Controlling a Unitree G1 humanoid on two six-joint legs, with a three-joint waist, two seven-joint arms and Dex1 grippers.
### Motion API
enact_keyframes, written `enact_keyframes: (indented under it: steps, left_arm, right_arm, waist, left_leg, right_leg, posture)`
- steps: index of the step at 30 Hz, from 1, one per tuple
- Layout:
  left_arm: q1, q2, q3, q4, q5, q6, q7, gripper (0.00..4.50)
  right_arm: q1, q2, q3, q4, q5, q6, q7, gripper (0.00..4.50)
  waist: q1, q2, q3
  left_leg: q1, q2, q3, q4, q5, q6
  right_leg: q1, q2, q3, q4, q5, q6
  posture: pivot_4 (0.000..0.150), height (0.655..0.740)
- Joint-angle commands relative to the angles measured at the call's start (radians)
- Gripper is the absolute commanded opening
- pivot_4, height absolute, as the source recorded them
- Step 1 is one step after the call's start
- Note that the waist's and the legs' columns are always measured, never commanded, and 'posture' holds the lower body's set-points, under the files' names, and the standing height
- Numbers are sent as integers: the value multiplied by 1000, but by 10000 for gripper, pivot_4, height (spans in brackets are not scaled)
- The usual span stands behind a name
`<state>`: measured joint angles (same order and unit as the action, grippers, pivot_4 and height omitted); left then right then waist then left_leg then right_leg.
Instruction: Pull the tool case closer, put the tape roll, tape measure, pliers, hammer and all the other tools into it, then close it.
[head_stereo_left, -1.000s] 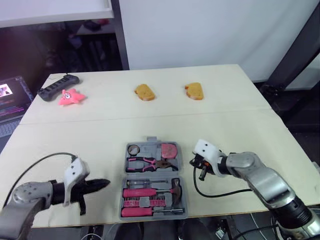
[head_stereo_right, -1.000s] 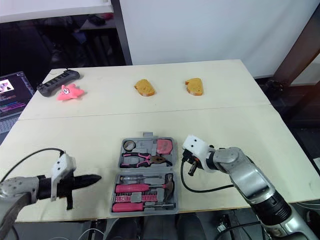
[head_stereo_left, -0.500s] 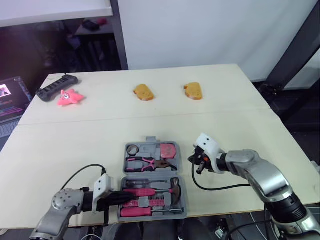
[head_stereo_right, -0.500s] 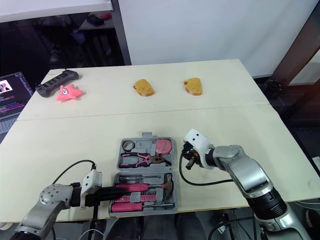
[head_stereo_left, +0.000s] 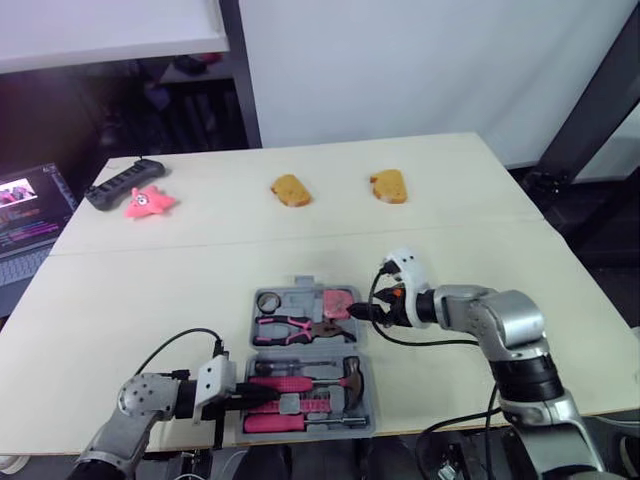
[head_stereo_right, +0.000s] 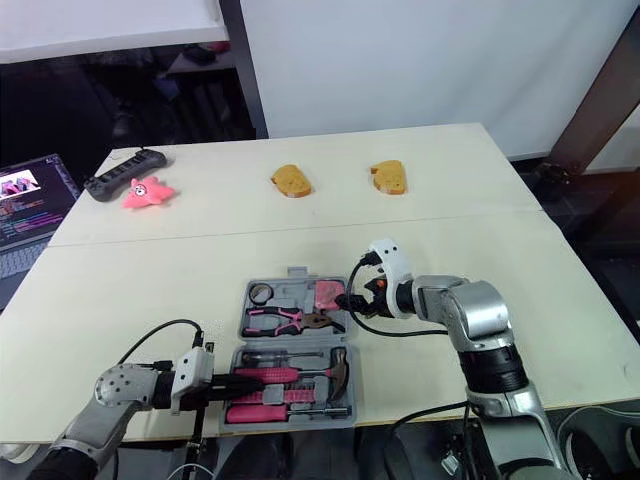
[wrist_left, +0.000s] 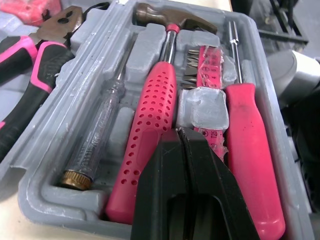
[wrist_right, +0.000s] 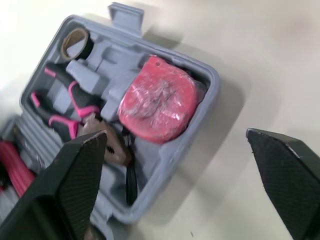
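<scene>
– Where's the tool case (head_stereo_left: 298, 297) got to?

– Down at 6 o'clock on the surface (head_stereo_left: 200, 240), close to the front edge and lying open like a book. I'd say the packing's finished and all that's left is shutting it.

– Who's doing what?

– The left gripper (wrist_left: 180, 134) comes in from 9 o'clock. Its jaws are pressed together and the tip is over the pink hammer (wrist_left: 150, 125) handle in the near half. The right gripper (head_stereo_left: 357, 313) is at 3 o'clock of the far half, jaws wide apart, just beside the rim by the tape measure (wrist_right: 156, 100).

– So how would you close it?

– Pin one half flat and swing the other over on the middle hinge, slowly. Whichever half gets lifted carries its tools with it, so everything has to sit snug first. I'd also get that left tip out of the tray before the halves meet, or it'll get pinched. Then press at the far edge, where the latch tab sticks out.

– What does the case look like?

– It's grey moulded plastic with a shaped pocket for each tool. The far half has the tape roll (wrist_right: 76, 42) at 11 o'clock, the round pink tape measure at 1 o'clock and the pliers (head_stereo_left: 295, 326) beneath them. The near half holds the hammer, a clear-handled screwdriver (wrist_left: 97, 135), a row of bits and a pink screwdriver (wrist_left: 245, 145).
</scene>
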<state>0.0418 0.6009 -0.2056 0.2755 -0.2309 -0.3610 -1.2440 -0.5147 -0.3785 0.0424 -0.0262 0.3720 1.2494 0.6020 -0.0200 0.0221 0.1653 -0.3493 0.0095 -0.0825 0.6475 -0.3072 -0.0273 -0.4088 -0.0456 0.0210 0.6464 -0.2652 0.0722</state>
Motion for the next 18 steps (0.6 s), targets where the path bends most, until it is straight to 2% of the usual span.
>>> enact_keyframes:
  steps: [1,5,18]
  left_arm:
    - [23,44,-29,121,121,38,48,0]
    - [15,57,-32,83,107,65,54,0]
    - [0,95,-39,68,111,84,62,0]
  right_arm:
    - [-54,15,3,119,-8,-34,-9,44588]
    - [-94,49,-3,235,31,-49,34,44588]
    - [-149,200,-149,335,156,-45,56,44588]
  waist:
    - [0,1,-1]
    - [-5,1,-1]
    - [-28,2,-1]
  left_leg:
    - [0,0,0,0,0,0]
    - [1,0,0,-1,0,0]
    - [6,1,-1,-3,0,0]
  right_leg:
    - [0,0,0,0,0,0]
    - [1,1,0,1,1,2]
    - [3,2,1,2,1,2]
  posture:
    - [1500,7400]
    - [1500,7400]
    - [1500,7400]
